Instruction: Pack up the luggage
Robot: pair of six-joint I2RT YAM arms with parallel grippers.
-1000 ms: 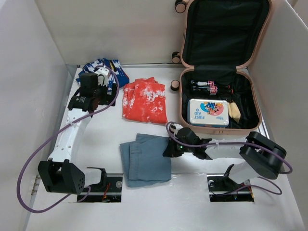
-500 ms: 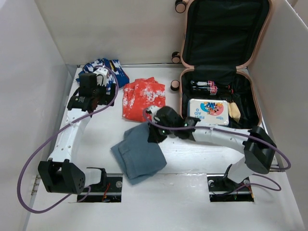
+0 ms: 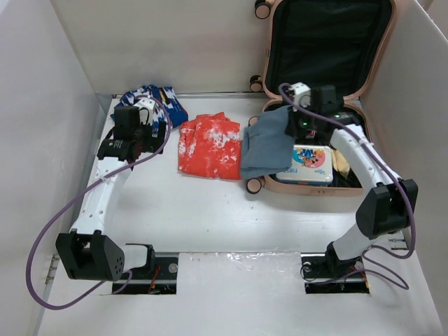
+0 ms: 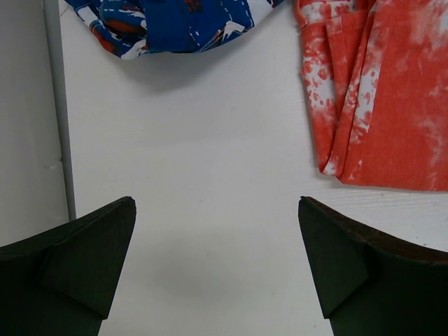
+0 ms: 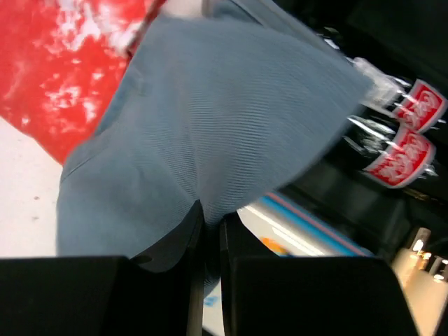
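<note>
Left gripper [image 4: 217, 210]: jaws spread wide above the bare table [image 3: 210, 217].
Blue cloth [image 4: 175, 24]: bunched at the far left corner.
Orange garment [image 3: 210, 145]: folded flat, mid-table.
Right gripper [image 5: 212, 213]: pinched tight on grey-blue shorts [image 3: 269, 143], which hang over the suitcase's left rim.
Suitcase [image 3: 315, 187]: open at far right, lid upright; a first-aid box [image 3: 308, 162] and bottles [image 5: 406, 133] inside.

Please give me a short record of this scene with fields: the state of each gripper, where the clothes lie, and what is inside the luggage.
left gripper: open, empty, above the table
right gripper: shut on grey-blue garment, over the luggage
lying on table: red-white garment, blue patterned garment
inside luggage: first aid box, bottles
</note>
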